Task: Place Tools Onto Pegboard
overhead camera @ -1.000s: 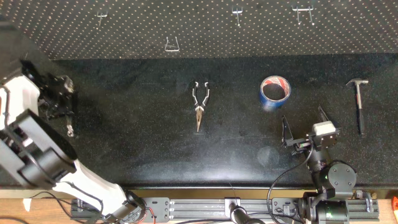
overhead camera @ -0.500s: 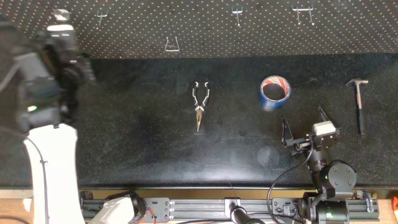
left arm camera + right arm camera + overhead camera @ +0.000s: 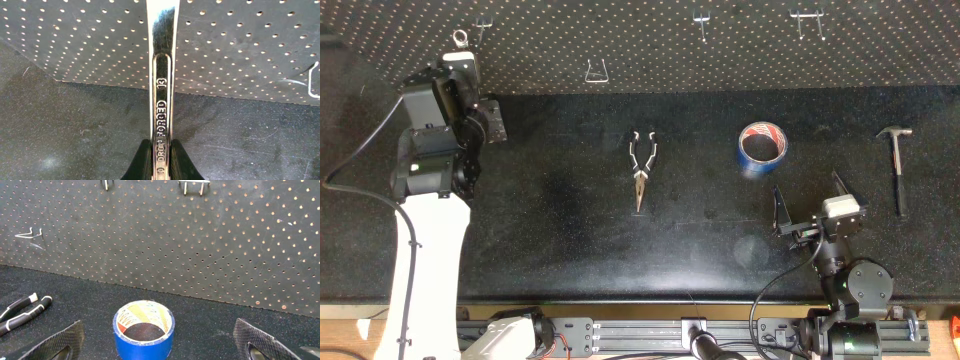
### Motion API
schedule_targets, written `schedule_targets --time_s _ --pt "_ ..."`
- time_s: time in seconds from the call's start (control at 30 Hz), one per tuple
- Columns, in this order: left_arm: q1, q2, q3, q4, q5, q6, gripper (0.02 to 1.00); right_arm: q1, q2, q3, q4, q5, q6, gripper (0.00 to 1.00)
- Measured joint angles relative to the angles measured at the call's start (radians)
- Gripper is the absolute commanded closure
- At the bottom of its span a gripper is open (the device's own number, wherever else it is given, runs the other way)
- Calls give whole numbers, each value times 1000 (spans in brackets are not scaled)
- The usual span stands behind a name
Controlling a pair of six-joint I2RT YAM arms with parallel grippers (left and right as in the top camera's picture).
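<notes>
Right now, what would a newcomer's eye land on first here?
The left gripper holds a shiny wrench up before the pegboard, near its leftmost hook. Pliers, a blue tape roll and a hammer lie on the black mat, the open right gripper facing the tape.

Black worktop: pliers, tape roll, hammer.

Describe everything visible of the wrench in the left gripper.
The wrench is polished, chrome-looking metal: a flat shank with stamped print in a recessed panel. The left gripper clamps its lower shank between the fingers, and it points out toward the pegboard. In the top view its ring end shows against the pegboard, left of the leftmost hook; contact cannot be judged.
</notes>
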Motion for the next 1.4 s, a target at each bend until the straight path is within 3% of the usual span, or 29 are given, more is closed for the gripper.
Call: schedule_targets --time_s 0.13,1.4 --pt "-46 5 0 -1 10 5 989 0 0 0 0 0 0 25" --pt "-19 80 -78 116 -35 8 989 0 0 0 0 0 0 27"
